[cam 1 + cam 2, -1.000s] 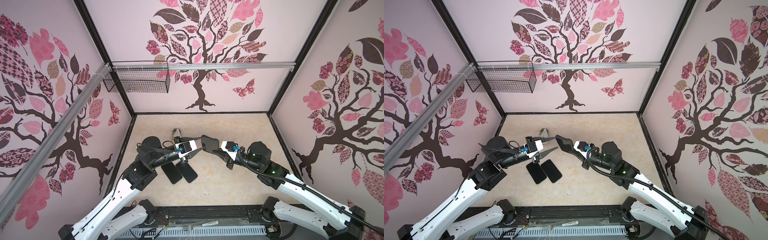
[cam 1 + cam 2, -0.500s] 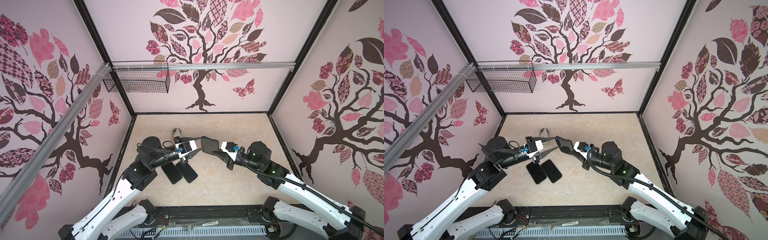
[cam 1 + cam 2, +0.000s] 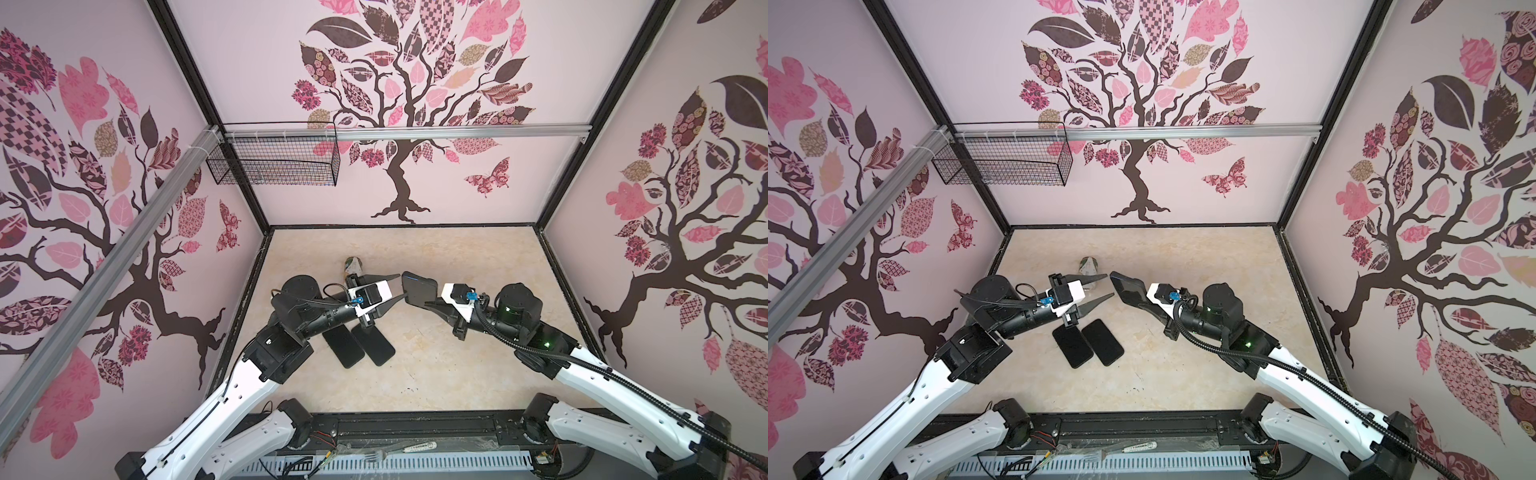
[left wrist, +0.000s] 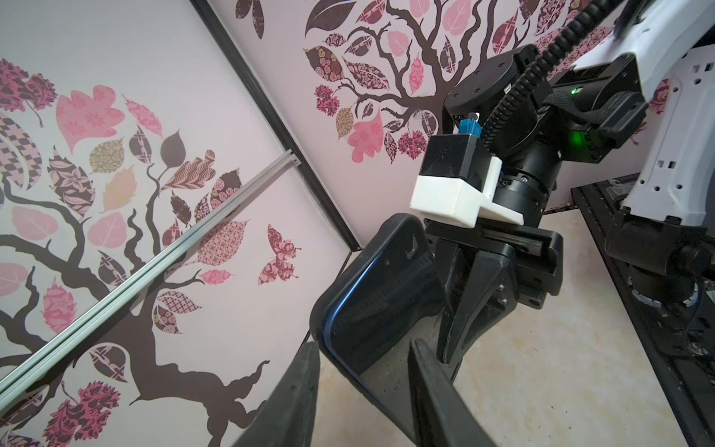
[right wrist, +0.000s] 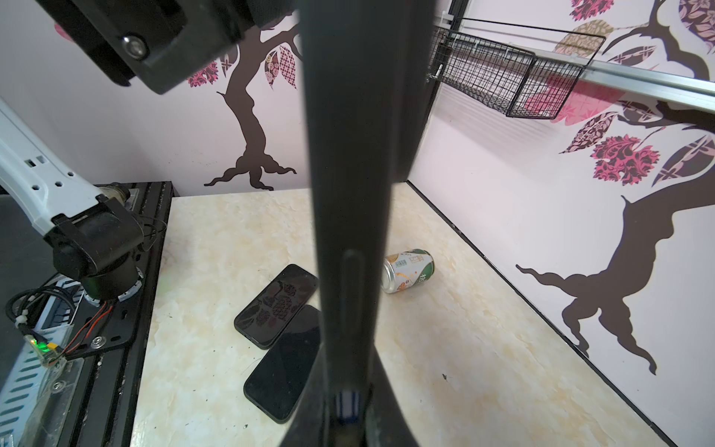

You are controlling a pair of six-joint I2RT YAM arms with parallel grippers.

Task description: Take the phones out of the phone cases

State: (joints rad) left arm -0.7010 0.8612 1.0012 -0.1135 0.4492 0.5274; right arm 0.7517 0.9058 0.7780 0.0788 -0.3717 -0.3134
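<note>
My right gripper (image 3: 431,302) is shut on a dark phone in its phone case (image 3: 419,288), held tilted in the air above the table's middle. A thin blue rim runs along the phone's edge (image 4: 350,360). In the right wrist view the phone (image 5: 360,154) shows edge-on, rising from between the right gripper's (image 5: 348,420) jaws. My left gripper (image 3: 401,285) is open, its two fingertips either side of the phone's free end. In the left wrist view that corner (image 4: 340,333) lies between the left gripper's (image 4: 363,371) fingers without being clamped.
Two dark phones (image 3: 346,347) (image 3: 374,343) lie flat side by side on the marble table (image 3: 457,374), below the left gripper. A drink can (image 3: 353,266) lies on its side behind it. A wire basket (image 3: 274,160) hangs on the back wall.
</note>
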